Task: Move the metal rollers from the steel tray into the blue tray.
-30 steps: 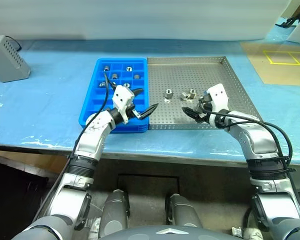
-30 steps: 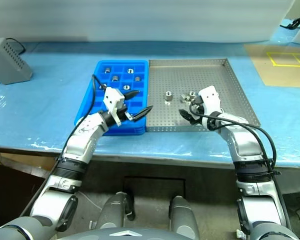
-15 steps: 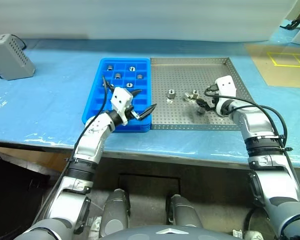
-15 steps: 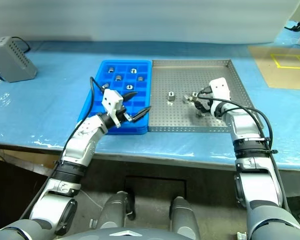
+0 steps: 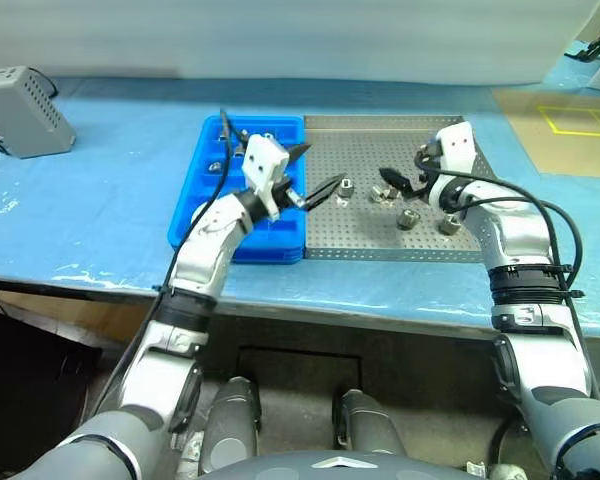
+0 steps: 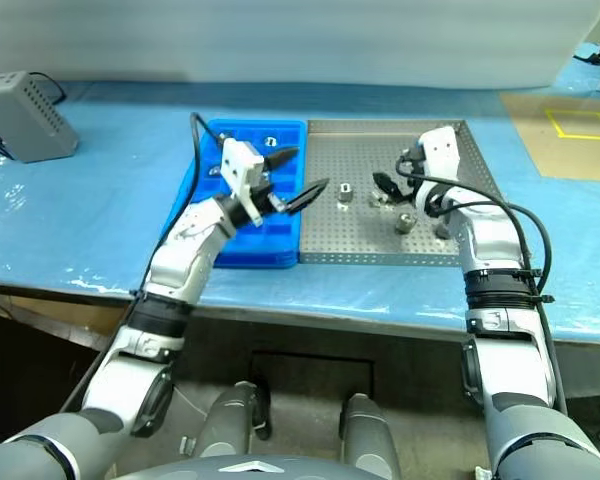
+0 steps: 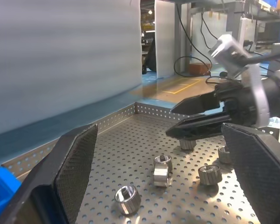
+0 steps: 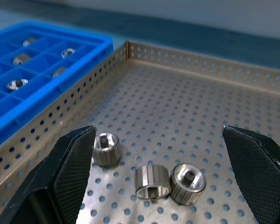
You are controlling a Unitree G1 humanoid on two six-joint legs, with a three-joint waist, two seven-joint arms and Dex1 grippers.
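A: Far left on the table [image 5: 100,215], a grey vented box [image 5: 20,95], out of the way. Next, the bright blue plastic compartment tray [image 5: 195,215], pushed flush against the wide perforated steel tray [image 5: 355,240], likely to keep each transfer short.

B: And the left gripper [image 5: 308,172]?

A: Raised over the seam between the trays, black fingers spread wide, holding nothing. Probably lined up for the nearest piece.

B: Where are the small grey metal rollers [image 8: 152,181]?

A: A few already in the blue compartments; six loose on the steel floor, around the middle and right.

B: Right gripper [image 5: 401,180]?

A: Hovering above that cluster, fingers equally wide, empty.

B: Surface and room?

A: Blue sheeting over the table, a pale wall behind, yellow floor tape [image 5: 570,118] far right.
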